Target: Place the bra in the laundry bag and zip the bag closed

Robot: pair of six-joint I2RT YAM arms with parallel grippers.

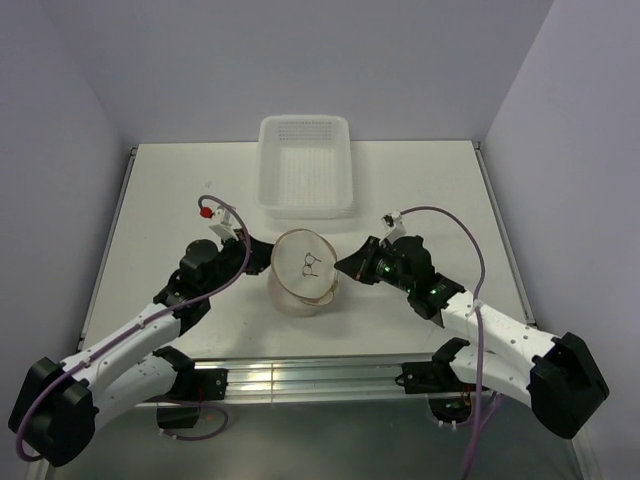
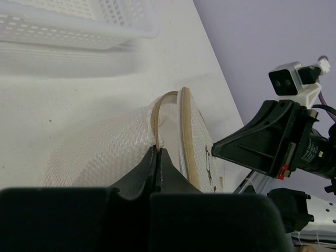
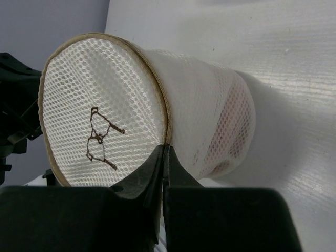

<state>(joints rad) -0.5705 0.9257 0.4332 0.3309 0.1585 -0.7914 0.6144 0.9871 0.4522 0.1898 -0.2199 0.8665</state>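
Note:
The laundry bag [image 1: 300, 275] is held up at the table's middle, between both arms. Its round lid with a dark bra drawing faces up and toward the arms. My left gripper [image 1: 262, 262] is shut on the bag's tan rim [image 2: 157, 149]. There the lid edge [image 2: 185, 131] stands a little apart from the rim. My right gripper [image 1: 340, 268] is shut on the tan zip seam [image 3: 166, 147], where the lid meets the bag wall. Reddish-pink soft fabric, likely the bra [image 3: 210, 100], shows dimly through the mesh wall. Its shape is hidden.
A white perforated plastic basket [image 1: 305, 122] stands just behind the bag, and also shows in the left wrist view [image 2: 79, 26]. The right arm's wrist and camera [image 2: 283, 136] are close on the bag's right side. Walls enclose the table on three sides.

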